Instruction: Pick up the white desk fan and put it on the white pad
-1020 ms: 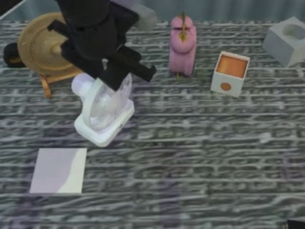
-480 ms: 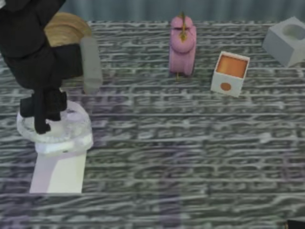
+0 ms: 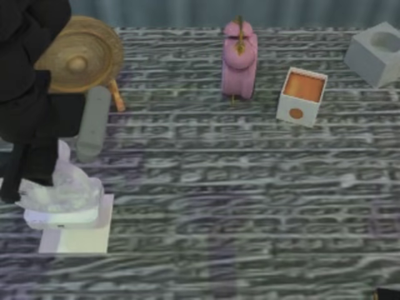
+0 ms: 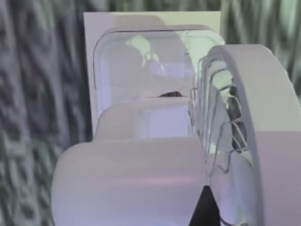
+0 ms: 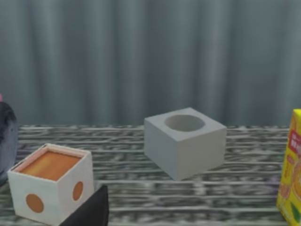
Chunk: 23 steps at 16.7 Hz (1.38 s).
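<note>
The white desk fan (image 3: 62,201) hangs over the far left part of the white pad (image 3: 87,240) at the table's front left, its base tipped. My left gripper (image 3: 28,178) is shut on it from above, and the black arm hides part of the ring head. In the left wrist view the fan's base (image 4: 155,66) covers most of the pad (image 4: 89,70), the ring head (image 4: 244,117) stands beside it, and one dark fingertip (image 4: 204,209) shows against the fan. I cannot tell whether the base touches the pad. My right gripper (image 3: 390,294) is parked at the front right corner.
A straw-coloured disc on a wooden stand (image 3: 81,59) sits at the back left, just behind my left arm. A pink object (image 3: 239,59), a white box with an orange top (image 3: 302,95) and a grey-white block with a round hollow (image 3: 378,53) line the back. A yellow carton (image 5: 291,169) shows in the right wrist view.
My left gripper has carried the fan from the middle left toward the front left, out over the pad, and lowered it. The right arm has not moved.
</note>
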### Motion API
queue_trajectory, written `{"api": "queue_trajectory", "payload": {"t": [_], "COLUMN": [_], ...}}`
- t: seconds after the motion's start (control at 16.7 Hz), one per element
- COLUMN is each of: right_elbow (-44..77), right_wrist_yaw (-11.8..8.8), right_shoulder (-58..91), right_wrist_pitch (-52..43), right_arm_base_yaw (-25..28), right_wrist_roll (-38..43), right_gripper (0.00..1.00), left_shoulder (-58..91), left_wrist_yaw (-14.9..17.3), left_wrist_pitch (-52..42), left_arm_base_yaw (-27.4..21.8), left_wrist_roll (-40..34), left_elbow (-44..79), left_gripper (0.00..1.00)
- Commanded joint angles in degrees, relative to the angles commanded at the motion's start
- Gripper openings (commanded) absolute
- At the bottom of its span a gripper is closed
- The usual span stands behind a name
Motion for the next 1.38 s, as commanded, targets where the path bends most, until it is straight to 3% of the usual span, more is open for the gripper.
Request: {"api": "queue_trajectory", "payload": {"t": [0.78, 1.38], "right_elbow": [0.0, 0.0], "right_wrist_yaw": [0.0, 0.0], "right_shoulder": [0.0, 0.0], "right_wrist_pitch": [0.0, 0.0], "right_arm_base_yaw": [0.0, 0.0], "right_wrist_roll": [0.0, 0.0], "right_gripper": [1.00, 1.00], "left_shoulder": [0.8, 0.8], "left_wrist_yaw": [0.0, 0.0], "left_wrist_pitch": [7.9, 7.9], "left_arm_base_yaw": [0.5, 0.5], "left_wrist_roll": [0.5, 0.5], "left_elbow": [-7.1, -7.1], "left_gripper": [0.00, 0.75]}}
